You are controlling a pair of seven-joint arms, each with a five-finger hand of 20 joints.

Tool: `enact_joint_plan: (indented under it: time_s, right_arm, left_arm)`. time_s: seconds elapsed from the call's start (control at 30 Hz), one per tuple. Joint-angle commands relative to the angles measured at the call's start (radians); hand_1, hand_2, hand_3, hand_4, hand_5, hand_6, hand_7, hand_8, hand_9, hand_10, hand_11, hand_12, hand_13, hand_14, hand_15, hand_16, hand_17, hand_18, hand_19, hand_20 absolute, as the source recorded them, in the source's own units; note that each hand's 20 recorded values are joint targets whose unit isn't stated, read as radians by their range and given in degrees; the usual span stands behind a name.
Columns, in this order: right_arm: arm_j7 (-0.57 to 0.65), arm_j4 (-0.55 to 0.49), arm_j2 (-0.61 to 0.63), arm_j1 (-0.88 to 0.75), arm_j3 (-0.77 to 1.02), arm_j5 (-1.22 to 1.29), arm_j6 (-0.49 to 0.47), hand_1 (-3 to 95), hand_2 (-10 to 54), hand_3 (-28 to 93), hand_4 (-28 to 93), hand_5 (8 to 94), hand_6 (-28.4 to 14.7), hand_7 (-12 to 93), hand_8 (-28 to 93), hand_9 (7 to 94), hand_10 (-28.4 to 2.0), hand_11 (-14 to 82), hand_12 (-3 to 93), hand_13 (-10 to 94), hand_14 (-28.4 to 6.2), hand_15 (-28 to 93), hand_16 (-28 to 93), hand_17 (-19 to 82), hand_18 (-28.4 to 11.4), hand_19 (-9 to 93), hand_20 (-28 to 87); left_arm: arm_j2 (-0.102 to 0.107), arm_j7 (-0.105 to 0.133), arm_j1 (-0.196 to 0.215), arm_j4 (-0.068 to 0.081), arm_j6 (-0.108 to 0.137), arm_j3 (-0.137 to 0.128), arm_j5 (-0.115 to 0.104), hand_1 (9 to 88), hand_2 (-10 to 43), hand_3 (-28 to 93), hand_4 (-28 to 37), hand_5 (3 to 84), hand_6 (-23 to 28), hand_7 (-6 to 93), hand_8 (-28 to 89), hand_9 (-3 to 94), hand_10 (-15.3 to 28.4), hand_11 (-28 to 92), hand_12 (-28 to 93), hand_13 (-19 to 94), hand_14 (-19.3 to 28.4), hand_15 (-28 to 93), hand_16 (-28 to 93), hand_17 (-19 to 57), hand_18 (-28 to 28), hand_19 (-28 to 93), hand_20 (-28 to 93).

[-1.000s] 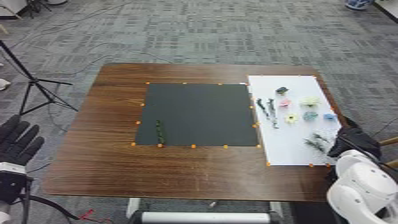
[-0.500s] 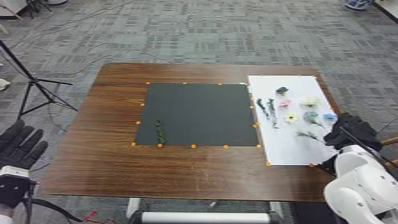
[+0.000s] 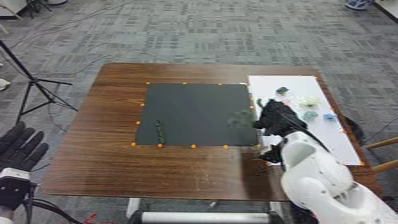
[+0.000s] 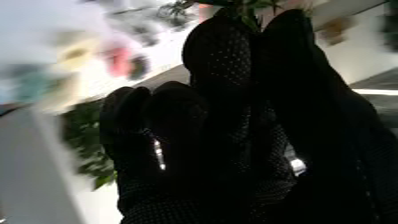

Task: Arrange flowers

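Right hand (image 3: 281, 119) over the seam of black mat (image 3: 200, 102) and white board (image 3: 289, 83), thumb and fingers closed on a green sprig (image 3: 240, 119), its leaves above the mat. Leafy stem (image 3: 160, 131) lying on the mat, near left corner. Blue flower (image 3: 330, 117) on the board. Left hand (image 3: 19, 151) open, left of worktop (image 3: 107, 170).

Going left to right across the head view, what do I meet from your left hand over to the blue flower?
Left hand, green stem on the dark mat, green sprig, right hand, teal flower, blue flower.
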Motion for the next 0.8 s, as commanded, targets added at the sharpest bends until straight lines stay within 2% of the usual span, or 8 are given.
enact_joint_plan:
  time_s: [0.03,0.17,0.3,0.37,0.43,0.5,0.57,0.8]
  right_arm:
    - [-0.020,0.115,-0.171,0.182,-0.192,-0.009,-0.047,55.9,-9.5,63,-26,82.2,-1.7,36,19,88.3,-11.8,42.7,27.1,73,-14.3,73,42,39,-28.4,89,48]
    - [-0.010,0.183,-0.231,0.214,-0.258,-0.025,-0.032,55.9,-9.5,63,-26,82.2,-1.9,36,19,88.2,-11.8,43.1,27.2,73,-14.4,73,42,39,-28.4,89,48]
    - [-0.005,0.232,-0.293,0.233,-0.288,-0.057,-0.003,55.8,-9.5,64,-26,82.2,-1.9,36,19,88.2,-11.8,43.3,27.2,73,-14.4,73,42,39,-28.4,89,48]
    - [0.010,0.256,-0.324,0.243,-0.296,-0.058,-0.007,55.7,-9.5,64,-26,82.1,-1.8,37,19,88.2,-11.8,43.5,27.3,73,-14.5,73,42,39,-28.4,90,48]
    - [0.024,0.289,-0.356,0.250,-0.303,-0.081,-0.007,55.7,-9.5,64,-27,82.1,-1.8,37,19,88.2,-11.8,44.0,27.7,73,-14.5,73,42,39,-28.4,90,48]
    - [0.031,0.321,-0.379,0.256,-0.311,-0.100,0.009,55.7,-9.5,64,-27,82.1,-1.8,37,19,88.2,-11.8,44.0,27.8,73,-14.6,73,42,39,-28.4,90,48]
    - [0.045,0.350,-0.393,0.267,-0.329,-0.111,0.042,55.5,-9.5,64,-26,82.2,-1.8,37,19,88.2,-11.8,44.0,27.9,73,-14.6,73,42,39,-28.4,90,48]
    - [0.046,0.368,-0.424,0.254,-0.328,-0.126,0.038,54.5,-9.5,64,-26,81.4,-1.9,36,19,87.6,-12.1,43.8,29.2,73,-14.5,73,42,39,-28.4,90,47]
  left_arm:
    - [0.013,-0.007,-0.027,-0.002,0.020,0.004,0.002,26.9,17.1,71,-28.2,39.6,9.4,9.5,-7,32.5,13.7,17,12,24,13.5,29,-2,-1.4,11.8,24,12]
    - [0.014,-0.040,-0.068,0.009,0.030,0.019,0.015,26.9,17.2,71,-28.2,39.6,9.4,9.4,-7,32.6,13.8,17,12,24,13.5,29,-2,-1.4,11.8,24,12]
    - [0.023,-0.053,-0.092,0.020,0.037,0.024,0.020,26.9,17.1,71,-28.2,39.9,9.4,9.7,-7,32.6,13.8,17,12,24,13.5,29,-2,-1.4,11.8,24,12]
    - [0.035,-0.052,-0.097,0.025,0.035,0.028,0.015,26.9,17.2,71,-28.2,40.0,9.4,9.8,-7,32.6,13.8,17,12,24,13.5,29,-2,-1.4,11.8,24,12]
    - [0.034,-0.060,-0.100,0.025,0.036,0.030,0.020,26.9,17.1,71,-28.2,39.9,9.4,9.8,-7,32.7,13.8,17,12,24,13.5,29,-2,-1.4,11.8,24,12]
    - [0.040,-0.055,-0.099,0.027,0.035,0.033,0.014,26.8,17.1,71,-28.2,39.9,9.4,9.7,-8,32.7,13.7,17,12,24,13.4,29,-2,-1.4,11.8,24,12]
    - [0.038,-0.067,-0.110,0.030,0.032,0.035,0.024,26.8,17.1,72,-28.2,39.9,9.4,9.7,-7,32.7,13.7,17,12,24,13.4,29,-2,-1.4,11.8,24,12]
    - [0.032,-0.068,-0.107,0.027,0.035,0.035,0.025,26.8,17.1,72,-28.2,39.8,9.4,9.7,-7,32.7,13.7,17,12,25,13.4,29,-2,-1.4,11.8,24,12]
